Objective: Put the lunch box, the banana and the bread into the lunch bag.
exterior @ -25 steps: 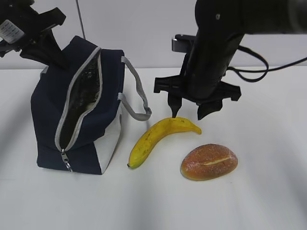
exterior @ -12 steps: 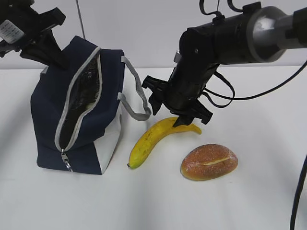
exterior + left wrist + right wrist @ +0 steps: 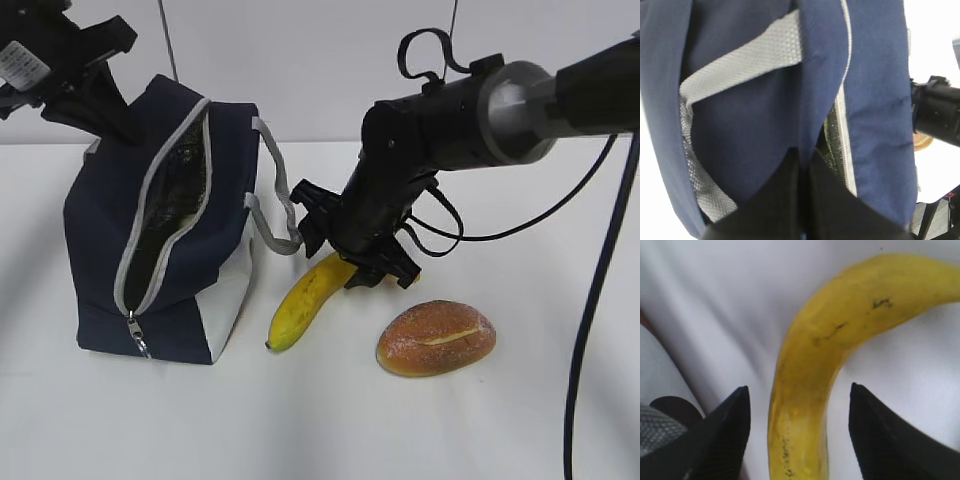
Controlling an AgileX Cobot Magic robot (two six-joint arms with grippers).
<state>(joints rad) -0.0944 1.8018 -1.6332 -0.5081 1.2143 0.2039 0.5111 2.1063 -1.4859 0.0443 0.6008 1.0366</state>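
1. The banana (image 3: 308, 295) lay on the white table (image 3: 520, 400), between the lunch bag (image 3: 160, 240) and the bread (image 3: 436, 337). It was not yet lifted, and in the right wrist view it ran up between the two dark fingers (image 3: 720, 440).
2. The right gripper (image 3: 362, 262) was down over the upper end of the banana with its jaws spread, one finger on each side of the fruit. I judged that the grasp was only being prepared, because a gap of table showed on both sides of the banana.
3. The bread rested on the table just beside the banana's upper end, apart from the bag, so it also remained to be packed.
4. The lunch box was not visible on the table. Whether it was already inside the bag, I could not tell, since the opening showed only dark silver lining.
5. The lunch bag stood upright at the left with its zipper (image 3: 135, 335) undone. The left gripper (image 3: 802, 200) was clenched on a fold of the navy fabric at the bag's top and held the mouth apart.
6. The grey handle (image 3: 285, 215) of the bag hung down very near the right gripper. In my opinion it could catch a finger when the banana is carried toward the narrow opening.
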